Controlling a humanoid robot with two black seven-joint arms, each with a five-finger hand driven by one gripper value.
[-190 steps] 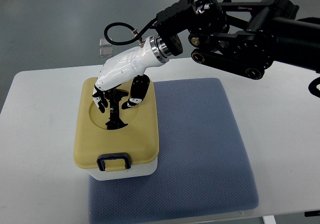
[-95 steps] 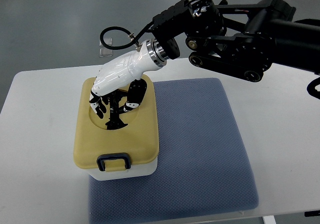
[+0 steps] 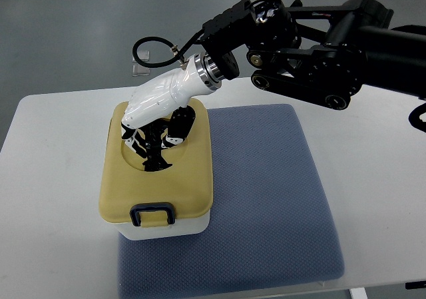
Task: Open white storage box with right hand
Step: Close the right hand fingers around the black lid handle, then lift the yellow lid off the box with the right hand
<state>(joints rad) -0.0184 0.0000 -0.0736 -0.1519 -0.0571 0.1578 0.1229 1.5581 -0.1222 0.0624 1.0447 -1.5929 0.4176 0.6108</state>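
on mat's left edge, box latch faces cam; right hand fingers clamped on lid handle.

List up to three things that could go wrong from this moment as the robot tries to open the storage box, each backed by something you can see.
1. The right hand has its fingers in the round recess of the tan lid; that grip looks shallow and may slip.
2. The black latch at the front looks closed, so pulling may lift the whole white storage box.
3. The box straddles the edge of the grey mat, so it could tip.
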